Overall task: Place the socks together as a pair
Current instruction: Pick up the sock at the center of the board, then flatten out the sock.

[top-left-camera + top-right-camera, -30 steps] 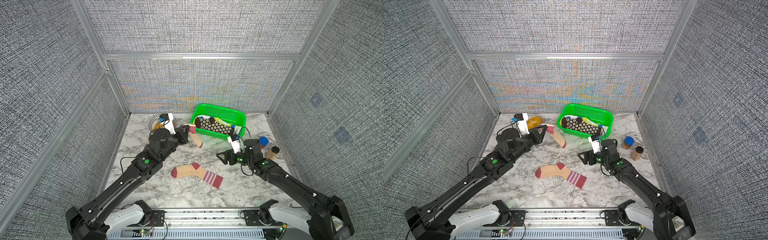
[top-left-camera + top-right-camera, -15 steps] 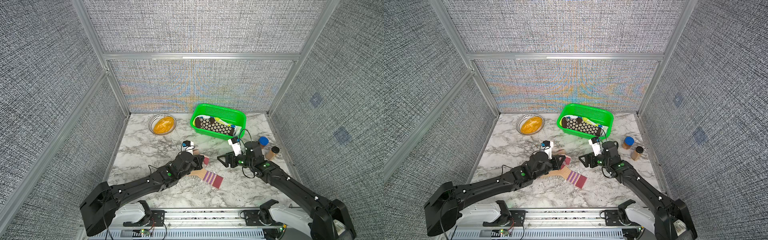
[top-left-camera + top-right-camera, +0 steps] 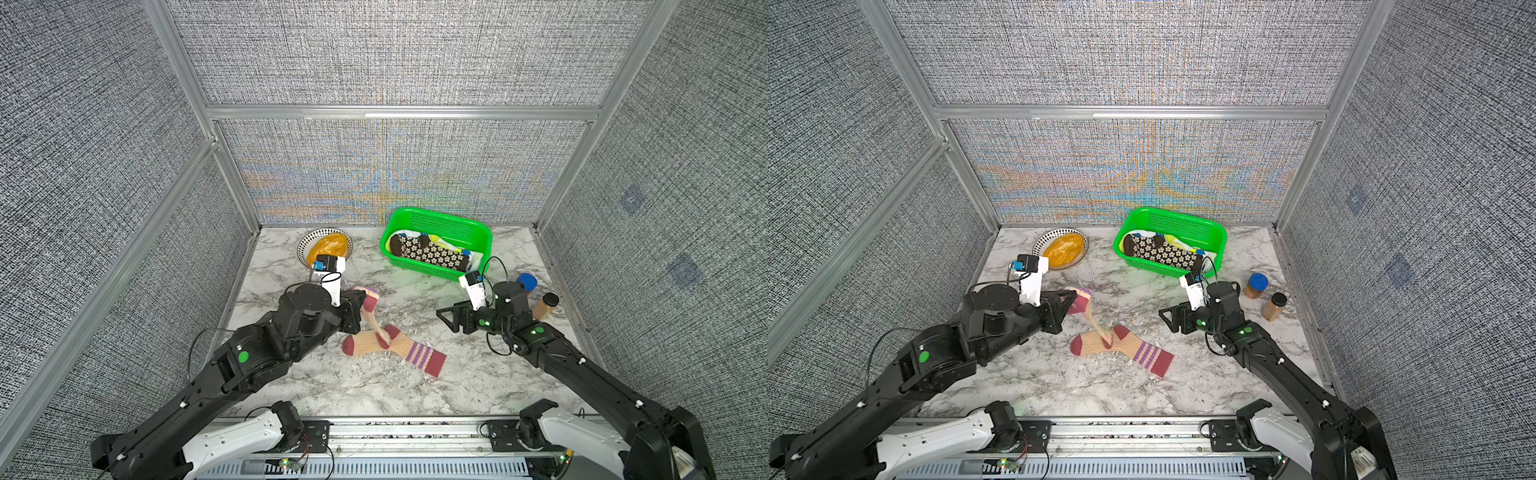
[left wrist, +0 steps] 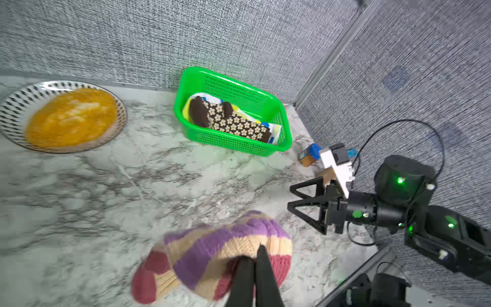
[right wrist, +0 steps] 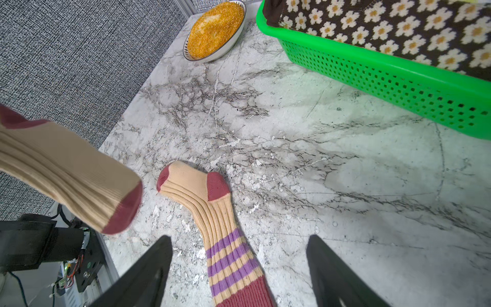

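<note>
My left gripper (image 3: 365, 302) (image 3: 1074, 299) (image 4: 255, 255) is shut on the cuff of a maroon-peach sock with purple stripes (image 3: 372, 318) (image 3: 1091, 318) (image 4: 225, 239) (image 5: 66, 170). That sock hangs down, and its maroon toe is over the foot of the matching sock (image 3: 395, 350) (image 3: 1121, 347) (image 5: 212, 202), which lies flat on the marble table. I cannot tell whether they touch. My right gripper (image 3: 446, 320) (image 3: 1169, 320) (image 5: 239, 238) stands open to the right of the flat sock, nothing between its fingers. A brown daisy-print sock (image 3: 432, 251) lies in the basket.
The green basket (image 3: 436, 214) (image 3: 1175, 214) (image 4: 233, 147) stands at the back right with other socks under the daisy one. A patterned bowl (image 3: 305, 245) of orange grain sits at the back left. Two small jars (image 3: 527, 281) (image 3: 546, 303) stand right of my right arm.
From the back by the bowl, my left arm swung down onto the flat sock, then rose and drew back left with its sock. The right arm has barely moved.
</note>
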Available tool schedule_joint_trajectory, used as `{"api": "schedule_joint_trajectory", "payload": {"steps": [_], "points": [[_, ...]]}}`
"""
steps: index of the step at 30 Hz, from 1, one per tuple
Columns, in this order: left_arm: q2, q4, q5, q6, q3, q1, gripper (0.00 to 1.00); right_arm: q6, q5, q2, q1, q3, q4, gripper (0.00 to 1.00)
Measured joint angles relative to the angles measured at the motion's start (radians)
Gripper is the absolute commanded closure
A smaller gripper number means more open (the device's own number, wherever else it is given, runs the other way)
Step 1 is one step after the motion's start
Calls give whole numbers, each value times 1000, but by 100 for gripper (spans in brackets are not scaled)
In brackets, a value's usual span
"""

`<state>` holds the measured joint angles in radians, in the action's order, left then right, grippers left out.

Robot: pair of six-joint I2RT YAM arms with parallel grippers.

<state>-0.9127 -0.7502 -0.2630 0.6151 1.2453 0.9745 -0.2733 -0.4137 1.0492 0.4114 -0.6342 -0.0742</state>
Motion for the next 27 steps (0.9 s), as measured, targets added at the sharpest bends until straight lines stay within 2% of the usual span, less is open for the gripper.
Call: {"api": "schedule_joint_trajectory", "payload": {"steps": [3, 6, 12, 13, 16, 18, 19, 20, 24, 27], "points": [[-114, -107, 10, -61, 63, 0, 97, 0, 0, 0, 0, 0, -3, 19], [-274, -111, 74, -107, 74, 0, 97, 0, 16, -10, -1, 0, -21, 18], [-730, -20, 300, -171, 159, 1, 96, -28, 62, -82, -74, 36, -58, 18], [-810, 3, 341, -177, 192, 4, 91, -34, 71, -94, -92, 41, -71, 18], [-980, 60, 427, -195, 274, 18, 60, -43, 89, -119, -136, 50, -96, 18], [-1014, 100, 466, -188, 293, 24, 42, -54, 95, -120, -155, 54, -115, 18], [-1012, 117, 480, -185, 295, 25, 5, -56, 98, -116, -158, 55, -124, 18], [-1000, 136, 488, -182, 294, 25, 1, -57, 98, -111, -159, 56, -129, 18], [-892, 172, 479, -163, 239, 15, 1, -69, 77, -76, -162, 76, -123, 18], [-723, 192, 432, -137, 97, -29, 1, -87, 34, -9, -150, 114, -93, 19]]}}
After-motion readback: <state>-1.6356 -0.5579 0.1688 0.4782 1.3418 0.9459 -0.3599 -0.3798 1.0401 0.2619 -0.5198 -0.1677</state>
